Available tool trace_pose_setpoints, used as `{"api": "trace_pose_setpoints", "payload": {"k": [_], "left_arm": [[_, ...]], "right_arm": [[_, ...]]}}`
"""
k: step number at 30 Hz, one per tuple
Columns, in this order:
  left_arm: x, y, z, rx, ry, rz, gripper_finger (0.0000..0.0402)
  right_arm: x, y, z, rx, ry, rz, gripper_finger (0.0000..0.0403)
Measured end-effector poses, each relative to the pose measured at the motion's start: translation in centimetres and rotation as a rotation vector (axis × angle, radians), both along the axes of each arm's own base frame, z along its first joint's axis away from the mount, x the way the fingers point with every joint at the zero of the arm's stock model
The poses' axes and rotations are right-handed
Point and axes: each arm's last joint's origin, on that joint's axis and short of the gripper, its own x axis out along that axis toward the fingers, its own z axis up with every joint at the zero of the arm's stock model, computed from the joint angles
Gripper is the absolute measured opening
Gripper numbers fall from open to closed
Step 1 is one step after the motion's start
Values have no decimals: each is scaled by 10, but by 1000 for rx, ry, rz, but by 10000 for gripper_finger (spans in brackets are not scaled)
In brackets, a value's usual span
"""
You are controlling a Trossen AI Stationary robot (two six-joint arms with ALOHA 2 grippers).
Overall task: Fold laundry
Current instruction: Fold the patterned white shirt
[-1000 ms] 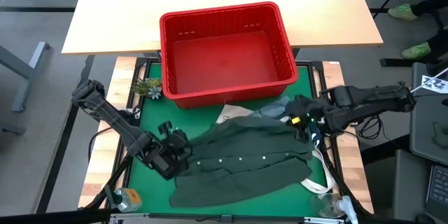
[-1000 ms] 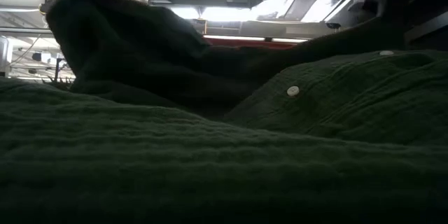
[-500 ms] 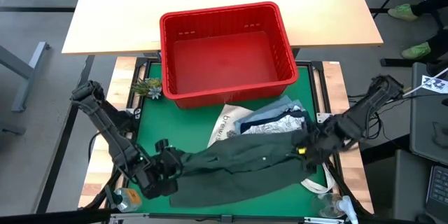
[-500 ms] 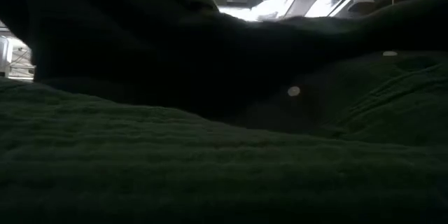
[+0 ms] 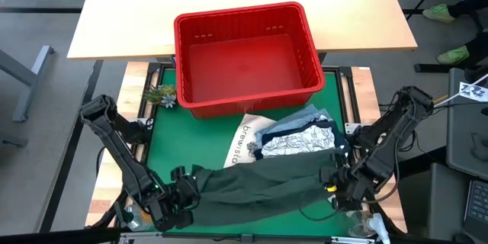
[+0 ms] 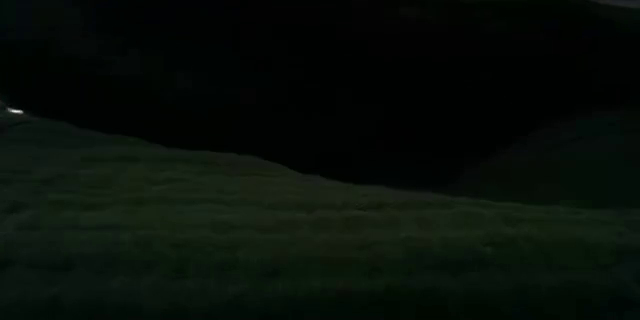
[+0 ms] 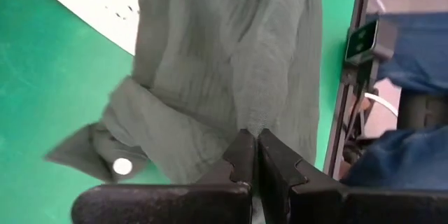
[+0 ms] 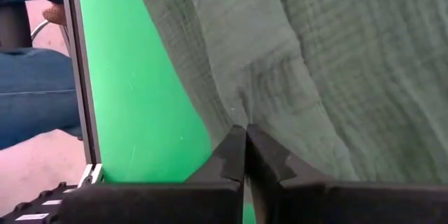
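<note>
On green mat, L fingers & R fingers closed, pinching olive shirt ends.

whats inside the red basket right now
Nothing shows inside the red basket; its floor looks bare. The olive shirt and other garments lie outside it on the green mat.

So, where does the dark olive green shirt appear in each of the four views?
High view: dark olive green shirt stretched across the near part of the green mat, between left gripper and right gripper.
Low view: dark cloth fills the picture, most likely the shirt.
Left wrist view: it hangs from the shut fingers.
Right wrist view: it hangs from the shut fingers.
Shared landmark: the green mat.
</note>
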Motion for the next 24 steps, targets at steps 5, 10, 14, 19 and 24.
{"api": "trace_pose_setpoints", "payload": {"k": [5,10,14,19,24], "left_arm": [[5,-8,-14,-11,50,-19,3],[6,-10,-18,-12,69,-25,26],[6,-9,-18,-15,68,-22,43],[6,-9,-18,-54,87,3,56],[5,-11,-19,-155,162,37,70]], "right_arm": [[-2,1,0,9,4,-22,7],[-1,1,0,9,5,-25,7],[-1,1,0,9,5,-25,7],[-1,1,0,9,5,-24,12],[-2,2,0,27,29,-16,40]]}}
